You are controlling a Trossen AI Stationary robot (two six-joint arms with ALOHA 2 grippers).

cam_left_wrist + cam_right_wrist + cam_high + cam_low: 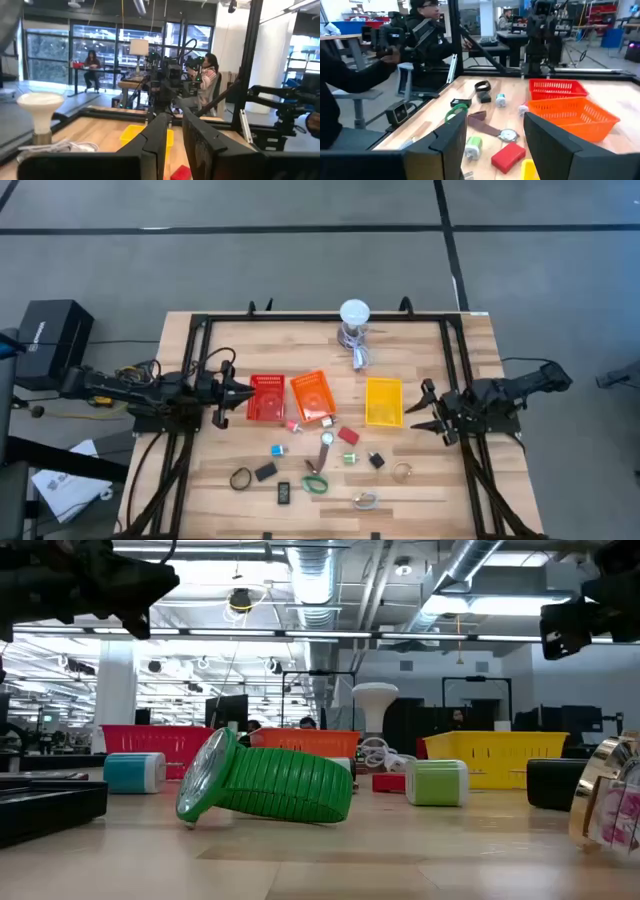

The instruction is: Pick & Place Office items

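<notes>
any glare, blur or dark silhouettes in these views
Low view: bright ceiling lights behind leave both arms as dark silhouettes at the top corners; the green watch is sharp, while the gold-rimmed thing at the right edge is close and blurred. Left wrist view: window backlight, the near fingers soft. High view: even light, the white-domed lamp nearly washed out.

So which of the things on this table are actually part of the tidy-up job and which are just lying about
Part of the job:
green band watch
black band ring
black block
red block
blue bit
brown-strap watch
red basket, orange basket, yellow basket

Just lying about:
white-domed lamp and its cable
black box beside the table
</notes>
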